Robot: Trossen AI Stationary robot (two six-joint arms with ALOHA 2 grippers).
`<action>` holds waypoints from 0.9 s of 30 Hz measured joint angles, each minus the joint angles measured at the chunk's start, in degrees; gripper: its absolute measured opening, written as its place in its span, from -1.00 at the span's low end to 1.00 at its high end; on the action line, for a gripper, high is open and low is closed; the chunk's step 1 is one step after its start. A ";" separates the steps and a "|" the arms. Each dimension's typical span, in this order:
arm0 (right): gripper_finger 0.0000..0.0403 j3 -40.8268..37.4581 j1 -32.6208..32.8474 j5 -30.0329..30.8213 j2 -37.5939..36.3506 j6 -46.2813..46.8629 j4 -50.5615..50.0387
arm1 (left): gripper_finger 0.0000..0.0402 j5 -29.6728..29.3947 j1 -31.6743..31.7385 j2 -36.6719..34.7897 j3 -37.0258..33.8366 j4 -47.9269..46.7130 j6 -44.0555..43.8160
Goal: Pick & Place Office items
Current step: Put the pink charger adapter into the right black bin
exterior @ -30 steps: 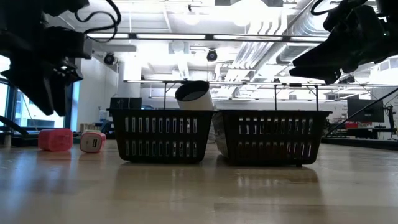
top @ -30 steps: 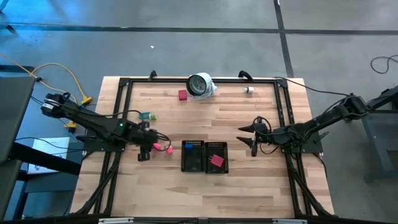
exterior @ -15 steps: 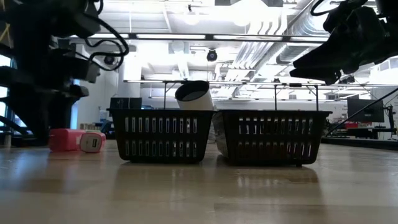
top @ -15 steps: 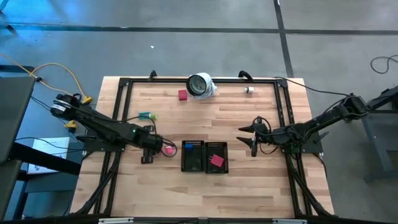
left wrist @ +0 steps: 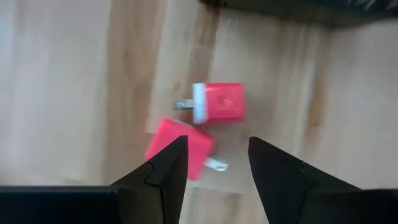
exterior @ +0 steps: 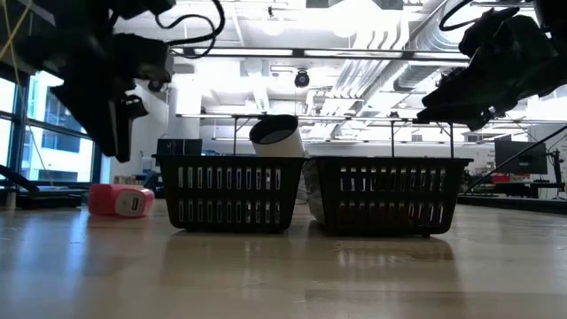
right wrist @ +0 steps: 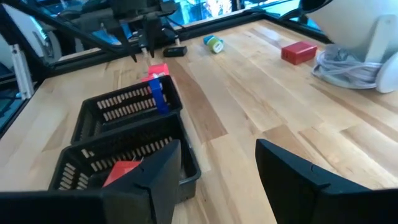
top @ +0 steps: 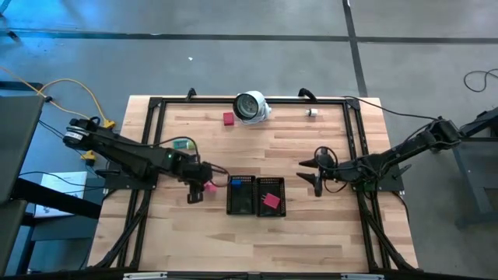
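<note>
Two small pink pieces (left wrist: 219,102) (left wrist: 180,148) lie side by side on the table just left of the two black mesh trays (top: 256,195); they also show in the low view (exterior: 113,200). My left gripper (left wrist: 214,158) is open and hovers above them (exterior: 111,142), touching nothing. A blue piece (top: 239,184) lies in the left tray and a red one (top: 270,201) in the right tray. My right gripper (top: 315,173) is open and empty, right of the trays.
A red piece (top: 228,118), a white piece (top: 311,112) and a green-and-blue piece (top: 184,144) lie toward the far side. A large round white-and-grey object (top: 251,106) stands at the far edge. A black frame (top: 159,103) borders the table.
My left gripper has gone toward the table's right edge, dipped to the table beside the pink pieces and risen again. One pink piece has slid right along the table and now lies against the other.
</note>
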 joint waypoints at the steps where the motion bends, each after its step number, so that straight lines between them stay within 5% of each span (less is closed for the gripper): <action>1: -0.03 0.00 0.00 -0.14 0.00 0.00 0.00 | -0.20 0.69 0.27 0.00 0.17 0.06 -2.88; 13: -0.03 0.00 0.00 -0.91 0.00 -1.45 0.00 | -0.20 -5.15 1.33 0.00 0.41 7.40 -37.71; 27: -0.03 0.00 4.52 -1.89 0.02 -3.49 -0.22 | -0.20 -6.40 1.27 4.14 0.38 -1.06 -57.08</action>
